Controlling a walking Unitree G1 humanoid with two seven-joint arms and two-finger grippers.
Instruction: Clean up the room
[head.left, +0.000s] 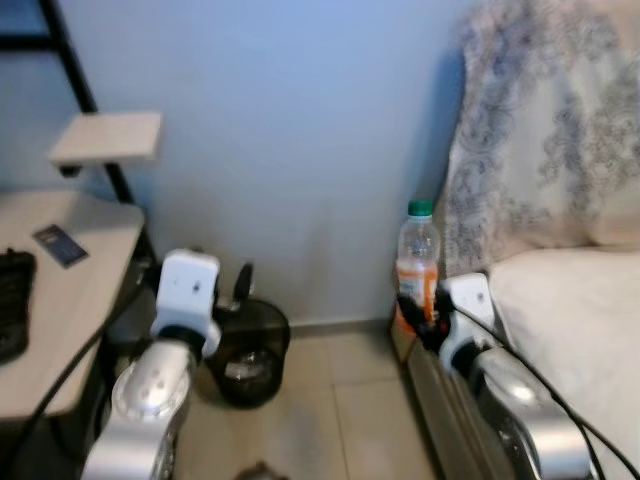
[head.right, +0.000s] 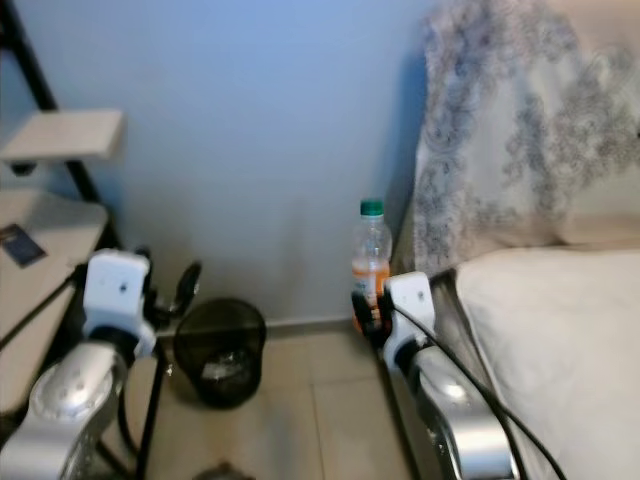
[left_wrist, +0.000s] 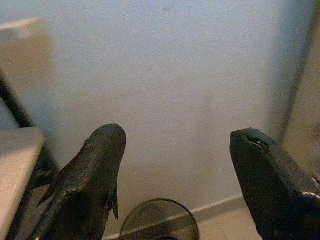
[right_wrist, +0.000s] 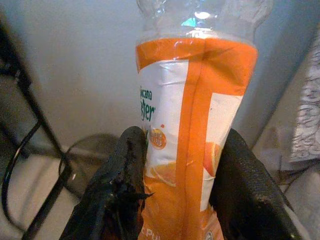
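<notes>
A clear plastic bottle (head.left: 418, 255) with a green cap and an orange label stands upright beside the bed, held low on its body by my right gripper (head.left: 418, 315). In the right wrist view both black fingers (right_wrist: 125, 185) press against the orange label of the bottle (right_wrist: 192, 120). My left gripper (head.left: 232, 288) is raised above a black mesh waste bin (head.left: 248, 350) on the floor by the wall. Its fingers (left_wrist: 95, 165) are spread wide with nothing between them, and the bin's rim (left_wrist: 160, 220) shows below them.
A light wooden desk (head.left: 70, 300) with a black frame stands at the left, carrying a dark card (head.left: 60, 245) and a black object (head.left: 10, 300). A small shelf (head.left: 108, 137) hangs above it. The bed (head.left: 570, 330) with a patterned cloth draped over its back is at the right. Tiled floor (head.left: 350, 410) lies between.
</notes>
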